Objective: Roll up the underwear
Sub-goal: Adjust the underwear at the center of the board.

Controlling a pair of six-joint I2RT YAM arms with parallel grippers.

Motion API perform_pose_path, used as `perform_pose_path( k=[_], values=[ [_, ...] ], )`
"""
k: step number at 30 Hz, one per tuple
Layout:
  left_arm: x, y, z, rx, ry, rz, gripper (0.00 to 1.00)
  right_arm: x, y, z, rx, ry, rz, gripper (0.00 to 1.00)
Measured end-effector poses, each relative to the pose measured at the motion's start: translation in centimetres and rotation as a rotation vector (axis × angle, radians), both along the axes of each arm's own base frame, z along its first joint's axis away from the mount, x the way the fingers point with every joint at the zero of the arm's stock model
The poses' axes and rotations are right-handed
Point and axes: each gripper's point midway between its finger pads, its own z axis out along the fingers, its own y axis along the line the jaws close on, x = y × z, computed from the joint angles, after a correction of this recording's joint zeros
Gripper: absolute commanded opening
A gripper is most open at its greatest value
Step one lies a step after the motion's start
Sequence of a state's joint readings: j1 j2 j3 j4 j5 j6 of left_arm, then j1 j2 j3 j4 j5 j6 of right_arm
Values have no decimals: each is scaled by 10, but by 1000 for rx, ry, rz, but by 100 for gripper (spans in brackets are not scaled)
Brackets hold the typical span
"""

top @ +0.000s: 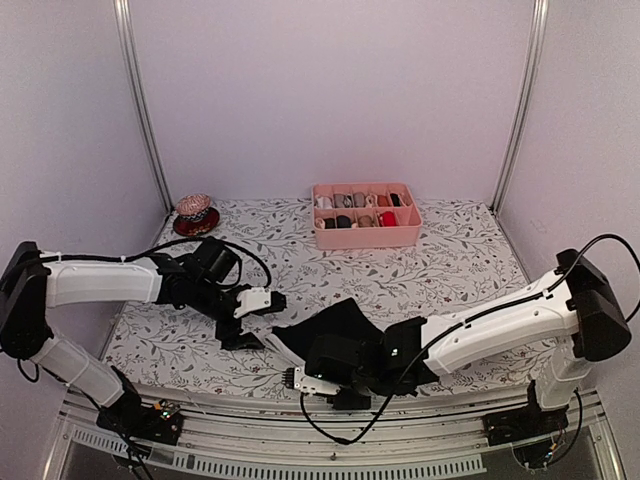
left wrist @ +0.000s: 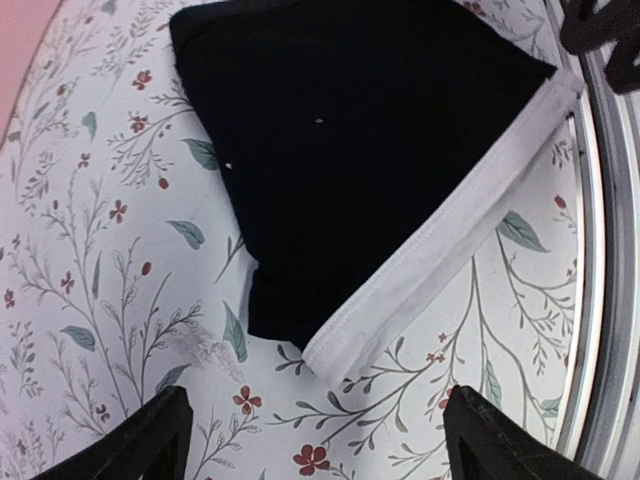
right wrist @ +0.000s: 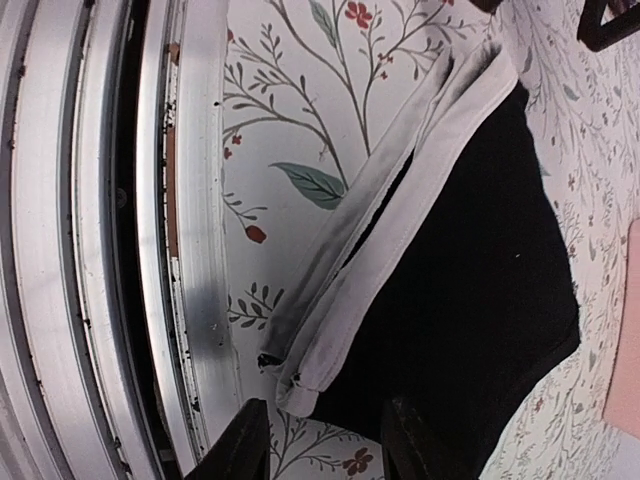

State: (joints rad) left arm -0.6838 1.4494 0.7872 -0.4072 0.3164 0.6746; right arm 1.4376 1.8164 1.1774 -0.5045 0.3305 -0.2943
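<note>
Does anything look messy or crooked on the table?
Only the black underwear: it lies unrolled and askew, its pale waistband running diagonal to the metal rail at the front. Nothing looks spilled or torn.

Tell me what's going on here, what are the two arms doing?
Both arms are low over black underwear with a pale waistband, lying flat and unrolled near the table's front edge. The left gripper is wide open just short of one waistband end, holding nothing. The right gripper is at the other end, its jaws apart and the fabric at their tips, not clamped.
</note>
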Motion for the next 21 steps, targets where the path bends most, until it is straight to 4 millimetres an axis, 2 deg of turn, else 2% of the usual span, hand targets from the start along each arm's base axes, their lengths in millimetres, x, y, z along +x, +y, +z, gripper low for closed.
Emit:
perform_pose_path(
  k=[2,3,5,7,8,10,12,14,15,17,21],
  values=[
    [1,-2,13,-24,-22,-10,99,1,0,18,54,-5,-12,56],
    [1,-4,21,-37,-32,-12,98,4,0,32,95,-13,-21,58],
    [4,-7,34,-62,-56,-17,99,9,-3,53,167,-25,-45,58],
    [6,-10,45,-81,-73,-23,98,18,-9,66,216,-34,-81,57],
    [8,-12,49,-90,-79,-26,96,26,-14,73,243,-38,-111,53],
    [9,-18,55,-104,-88,-38,87,47,-24,82,295,-38,-186,32],
    [9,-25,58,-111,-99,-51,72,75,-40,88,345,-30,-280,13],
    [4,-35,54,-113,-97,-77,48,100,-56,88,391,-8,-376,8],
    [-1,-41,50,-112,-92,-98,44,111,-64,86,408,-3,-418,5],
    [-10,-54,41,-105,-82,-141,42,124,-77,77,415,11,-474,4],
    [-22,-69,12,-63,-40,-188,42,127,-87,49,375,50,-512,3]
  ],
)
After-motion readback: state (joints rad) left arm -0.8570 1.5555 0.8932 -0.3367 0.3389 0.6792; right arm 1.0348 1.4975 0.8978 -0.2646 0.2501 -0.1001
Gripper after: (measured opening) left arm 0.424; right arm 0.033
